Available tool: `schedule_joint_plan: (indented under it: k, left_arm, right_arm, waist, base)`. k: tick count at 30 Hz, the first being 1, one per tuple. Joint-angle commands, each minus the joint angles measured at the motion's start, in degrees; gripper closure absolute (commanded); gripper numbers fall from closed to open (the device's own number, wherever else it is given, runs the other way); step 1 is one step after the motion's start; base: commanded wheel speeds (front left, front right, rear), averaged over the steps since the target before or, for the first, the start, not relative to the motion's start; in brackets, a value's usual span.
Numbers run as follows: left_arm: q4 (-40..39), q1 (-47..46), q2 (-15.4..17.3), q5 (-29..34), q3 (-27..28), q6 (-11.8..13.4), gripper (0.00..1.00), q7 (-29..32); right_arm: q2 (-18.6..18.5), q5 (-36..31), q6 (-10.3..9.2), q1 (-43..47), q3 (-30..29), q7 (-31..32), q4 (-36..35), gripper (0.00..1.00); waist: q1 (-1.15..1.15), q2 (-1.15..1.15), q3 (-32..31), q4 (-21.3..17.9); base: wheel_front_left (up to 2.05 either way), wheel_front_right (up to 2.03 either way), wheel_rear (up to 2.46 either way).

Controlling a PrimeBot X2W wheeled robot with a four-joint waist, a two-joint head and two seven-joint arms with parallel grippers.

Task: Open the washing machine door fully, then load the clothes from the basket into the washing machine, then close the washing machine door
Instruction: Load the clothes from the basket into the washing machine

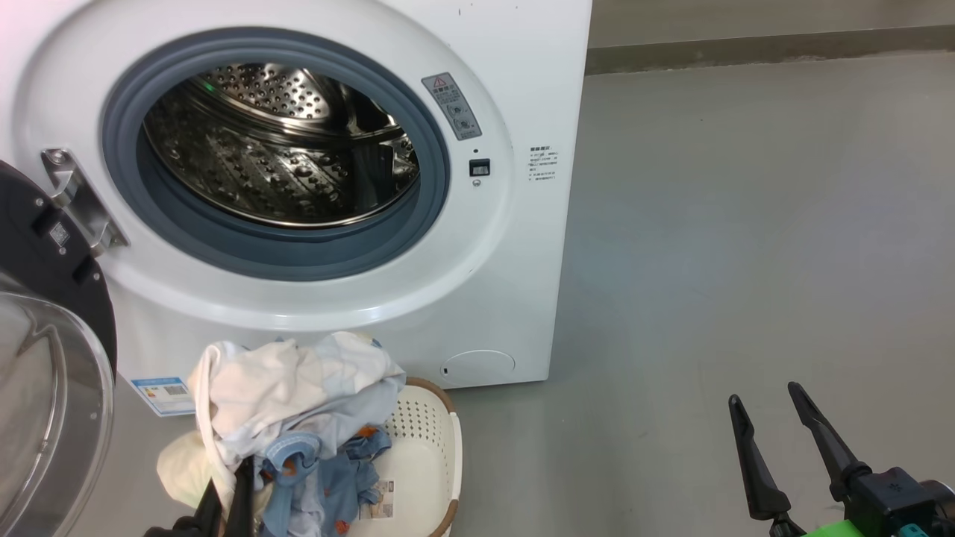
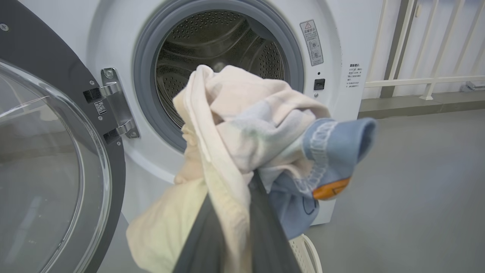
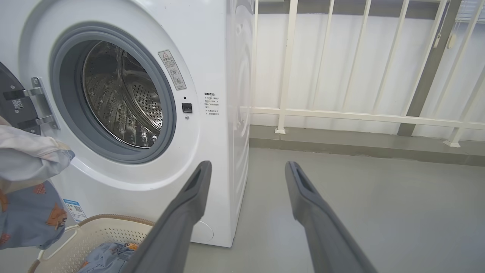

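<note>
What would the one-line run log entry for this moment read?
stage: loading | washing machine door: open | left gripper: shut on clothes above basket | right gripper: open, empty

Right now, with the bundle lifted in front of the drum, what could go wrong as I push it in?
1. The left gripper pinches just a fold of the clothes; the cream part hanging low could slip out beside the basket.
2. Loose ends may drape over the grey gasket and later jam the washing machine door.
3. That door stands close on the left; a wide swing might hit it.
</note>
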Motion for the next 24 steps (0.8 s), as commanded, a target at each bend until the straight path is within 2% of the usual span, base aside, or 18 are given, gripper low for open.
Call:
schedule_joint_plan:
  k: [1,17,24]
  left_arm:
    - [-1.85,-1.4,0.71,0.5,1.95,-0.16,1.0,-0.47]
    - [-0.97,-2.28,0.43,0.73,2.17,0.43,1.0,-0.47]
    - [2.42,-5.98,0.58,0.22,2.22,-0.19,1.0,-0.47]
  right_arm:
    - [-0.47,0.02,0.36,-0.56,1.32,-0.27,-1.65,0.0]
    - [-1.02,0.03,0.36,-0.74,1.65,-0.27,-1.73,0.0]
    - [-0.84,0.21,0.36,-0.83,1.59,-0.25,-2.3,0.0]
  waist:
    - [0.0,0.0,-0.03,-0.03]
    - [0.0,0.0,0.44,-0.38]
    - [0.0,0.0,1.63,-0.1]
  base:
    - [0.0,0.0,0.0]
    - [0.0,0.0,0.0]
    - [0.0,0.0,0.0]
